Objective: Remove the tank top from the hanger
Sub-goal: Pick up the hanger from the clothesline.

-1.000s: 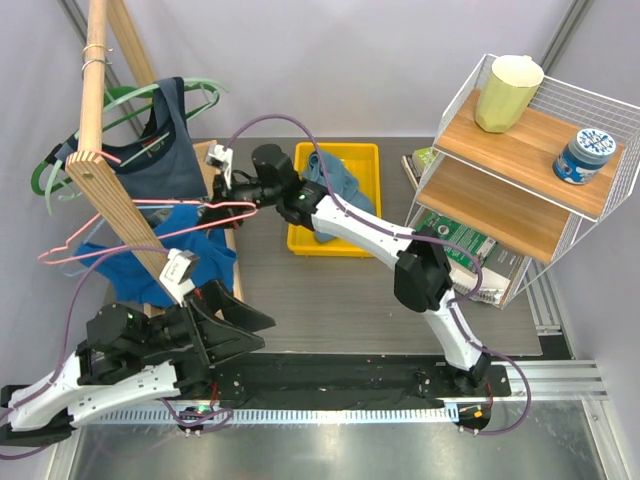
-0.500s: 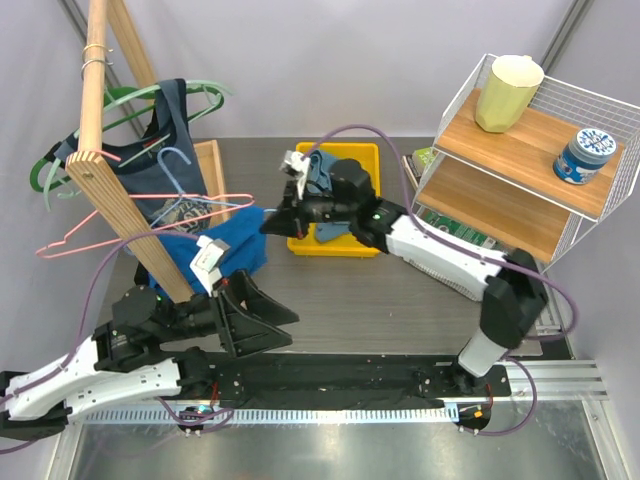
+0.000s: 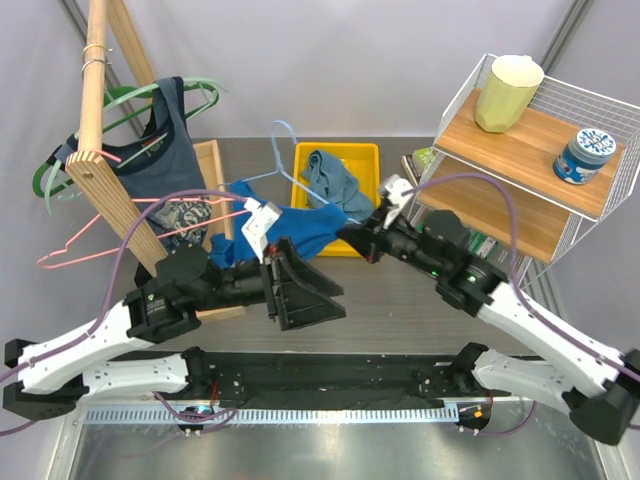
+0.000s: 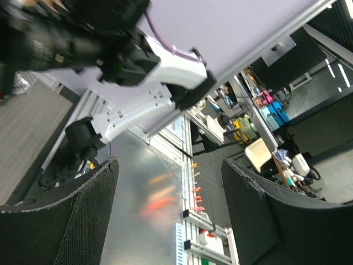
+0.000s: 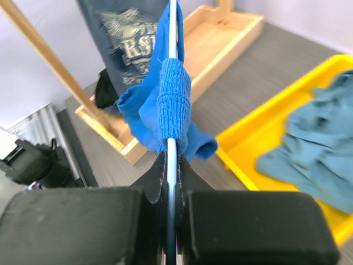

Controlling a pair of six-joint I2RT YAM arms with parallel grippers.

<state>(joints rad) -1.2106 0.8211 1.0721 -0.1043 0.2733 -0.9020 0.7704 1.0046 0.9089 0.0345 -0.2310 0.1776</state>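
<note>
Blue tank top (image 3: 300,228) hangs bunched on a pale wire hanger (image 5: 172,33), above the grey surface (image 3: 385,300) and near a yellow bin (image 3: 372,150). At far left, a wooden rack (image 3: 105,190) carries a dark shirt (image 3: 160,150). The left hand (image 3: 325,297) is beside the tank top, fingers spread, grasping nothing. The right hand (image 3: 350,238) is clenched on the hanger's wire.

Yellow bin (image 3: 365,162), perhaps teal cloth (image 3: 330,180)

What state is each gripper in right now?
Left gripper: open, holding nothing.
Right gripper: closed on the hanger, with the blue tank top draped over it.
</note>
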